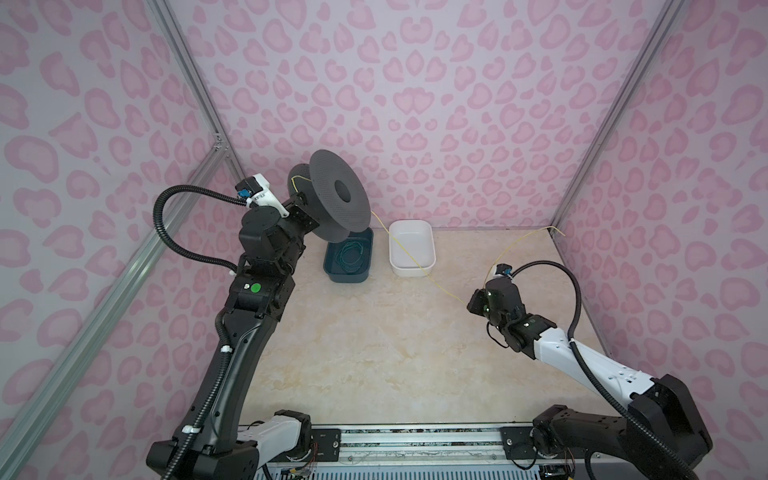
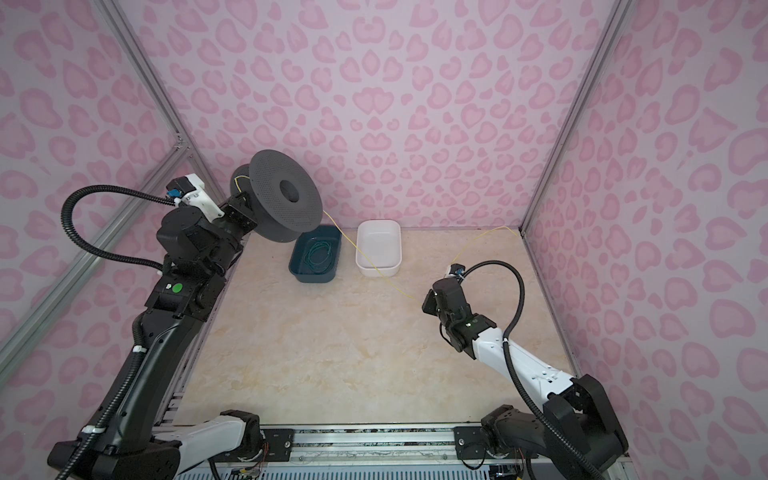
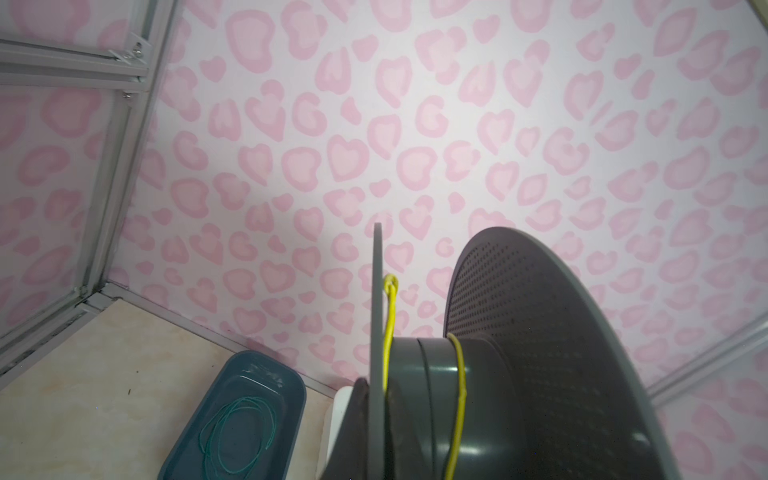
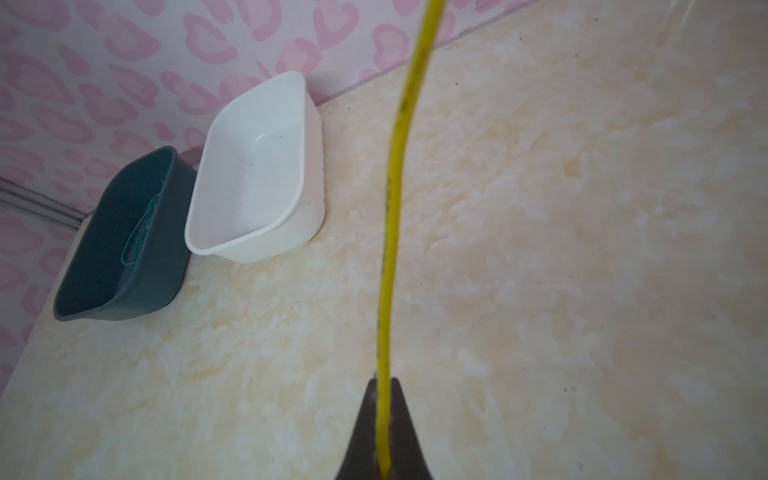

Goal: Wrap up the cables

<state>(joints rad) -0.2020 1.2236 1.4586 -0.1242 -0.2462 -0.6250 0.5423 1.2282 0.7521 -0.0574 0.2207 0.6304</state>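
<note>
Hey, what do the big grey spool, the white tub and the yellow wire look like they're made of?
The spool looks like matte dark grey plastic: dull surface, flange dotted with small holes. The white tub looks like glossy moulded plastic, with a smooth rolled rim and soft highlights. The yellow wire seems plastic-coated, thin and bending freely; its core does not show.

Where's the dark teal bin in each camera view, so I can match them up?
In both top views: teal bin at the back wall, left of centre, by the spool.
Left wrist: on the table beside the spool.
Right wrist: against the wall, next to the white tub.
Shared landmark: the green cord coiled inside it.
</note>
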